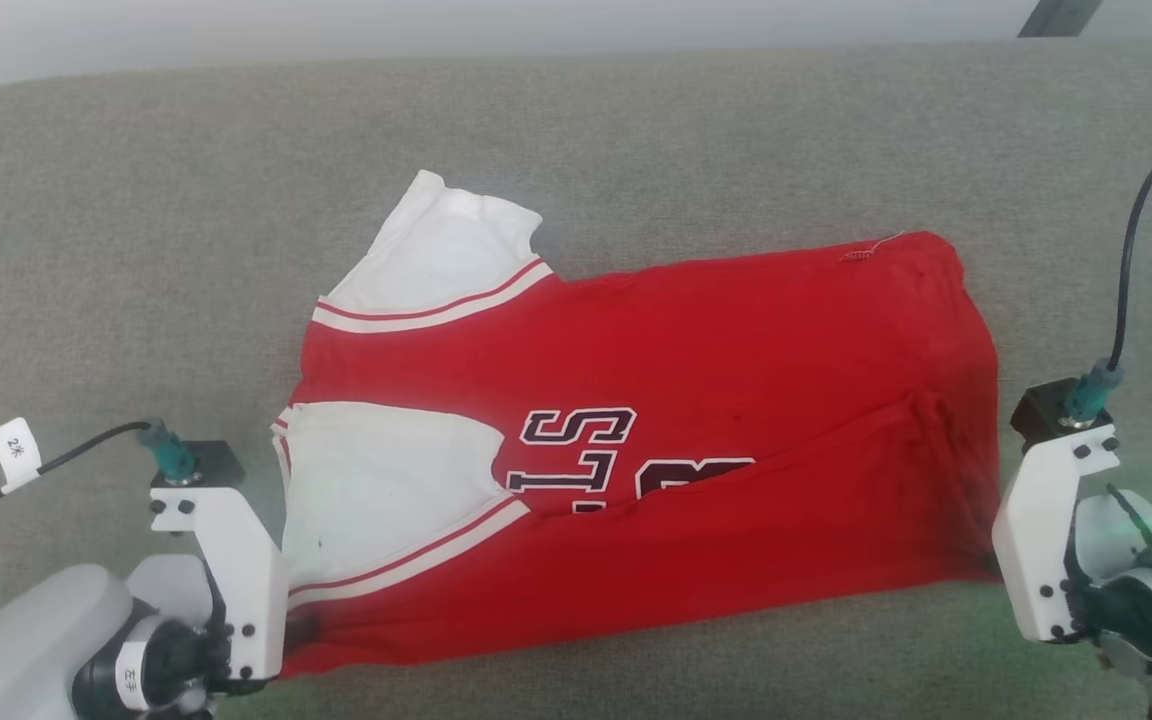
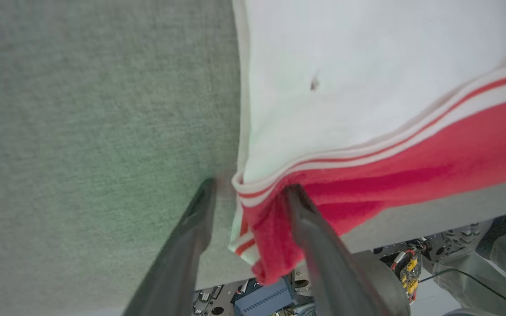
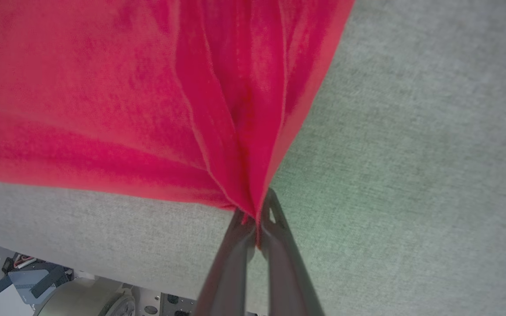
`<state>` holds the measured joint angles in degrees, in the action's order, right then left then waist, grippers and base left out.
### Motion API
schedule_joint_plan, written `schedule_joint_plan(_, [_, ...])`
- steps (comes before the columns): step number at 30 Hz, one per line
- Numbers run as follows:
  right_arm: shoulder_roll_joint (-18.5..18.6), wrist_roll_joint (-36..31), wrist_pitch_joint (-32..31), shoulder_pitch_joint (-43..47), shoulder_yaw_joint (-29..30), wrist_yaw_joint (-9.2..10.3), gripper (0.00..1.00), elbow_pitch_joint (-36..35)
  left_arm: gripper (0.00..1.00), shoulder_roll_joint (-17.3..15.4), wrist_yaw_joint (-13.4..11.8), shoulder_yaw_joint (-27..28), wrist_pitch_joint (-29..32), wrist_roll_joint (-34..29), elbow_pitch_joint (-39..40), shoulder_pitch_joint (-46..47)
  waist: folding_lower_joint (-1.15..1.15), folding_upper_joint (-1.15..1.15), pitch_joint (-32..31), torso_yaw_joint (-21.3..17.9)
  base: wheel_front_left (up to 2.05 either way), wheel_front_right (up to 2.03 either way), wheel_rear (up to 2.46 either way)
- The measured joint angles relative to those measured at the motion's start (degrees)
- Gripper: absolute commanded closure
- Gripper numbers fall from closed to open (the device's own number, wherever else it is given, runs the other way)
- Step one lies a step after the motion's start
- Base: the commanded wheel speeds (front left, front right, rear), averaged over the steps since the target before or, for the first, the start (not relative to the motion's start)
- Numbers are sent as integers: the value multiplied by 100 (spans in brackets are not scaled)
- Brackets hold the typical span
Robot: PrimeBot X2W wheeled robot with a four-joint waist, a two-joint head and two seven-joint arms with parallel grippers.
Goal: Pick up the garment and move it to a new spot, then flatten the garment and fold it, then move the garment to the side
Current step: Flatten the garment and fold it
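The garment [image 1: 696, 400], a red top with white sleeves and striped trim, lies spread on the grey cushioned surface [image 1: 136, 250], its near edge folded over the black lettering. My left gripper [image 2: 248, 195] stands open at the near left corner. The striped sleeve hem and a red corner [image 2: 270, 245] lie loosely between its two dark fingers [image 2: 191, 237]. In the head view that gripper [image 1: 294, 628] sits at the garment's lower left. My right gripper [image 3: 256, 217] is shut on the bunched red fabric of the near right corner [image 1: 984, 562].
The surface's front edge [image 3: 81, 245] runs just behind both grippers, with robot base parts and wiring [image 2: 406, 263] below it. A tagged cable [image 1: 16, 455] trails from the left wrist and a black cable [image 1: 1126, 270] from the right. Bare grey surface surrounds the garment.
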<state>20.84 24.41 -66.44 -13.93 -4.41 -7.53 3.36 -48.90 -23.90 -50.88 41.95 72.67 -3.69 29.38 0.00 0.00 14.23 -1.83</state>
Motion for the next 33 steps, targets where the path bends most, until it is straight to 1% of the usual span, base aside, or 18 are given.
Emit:
schedule_joint_plan(1, [-29,-23,63,-5,5,0,16,12,0,9,2,27,-33,1,-35,0,0,0,-14,-12,0,0,0])
schedule_joint_plan(2, [-52,-48,123,-15,20,0,0,30,0,-5,2,51,-49,4,-53,1,0,0,-30,-24,0,0,0])
schedule_joint_plan(5, [-80,-100,292,-50,69,0,0,65,0,-142,-21,140,-49,29,-12,14,0,0,-105,-57,0,0,0])
schedule_joint_plan(7, [-86,-154,387,-50,87,1,0,47,0,-290,-80,226,-45,60,125,73,0,0,-159,-81,0,0,0])
schedule_joint_plan(11, [-238,-182,733,-68,224,1,0,-166,0,-604,-203,396,14,-22,494,320,0,0,-229,-164,0,0,0])
schedule_joint_plan(13, [-339,-261,1031,-148,344,3,0,-305,0,-701,-192,464,22,-127,612,497,0,0,-237,-229,0,0,0])
schedule_joint_plan(15, [-468,-393,1408,-287,428,4,0,-427,0,-745,-103,548,21,-187,632,727,0,0,-228,-311,0,0,0])
schedule_joint_plan(16, [-468,-393,1408,-287,428,4,0,-427,0,-745,-103,548,21,-187,632,727,0,0,-228,-311,0,0,0])
schedule_joint_plan(19, [-682,-641,2035,-488,502,4,0,-536,0,-709,109,643,-31,-286,468,1077,0,0,-185,-460,0,0,0])
schedule_joint_plan(22, [-892,-823,2658,-738,460,5,0,-584,0,-627,367,720,-74,-400,121,1444,0,0,-103,-638,0,0,0])
schedule_joint_plan(24, [-1029,-940,3089,-900,409,4,0,-572,0,-571,591,750,-131,-500,-140,1691,0,0,-30,-774,0,0,0])
schedule_joint_plan(26, [-1143,-1042,3550,-1065,375,4,0,-544,0,-497,869,769,-245,-617,-405,1953,0,0,59,-904,0,0,0])
schedule_joint_plan(29, [-1301,-1271,4194,-1263,330,4,0,-431,0,-377,1162,822,-354,-682,-889,2295,0,0,223,-1097,0,0,0])
schedule_joint_plan(33, [-1468,-1395,4733,-1424,263,4,0,-189,0,-212,1575,764,-450,-920,-1448,2700,0,0,462,-1319,0,0,0])
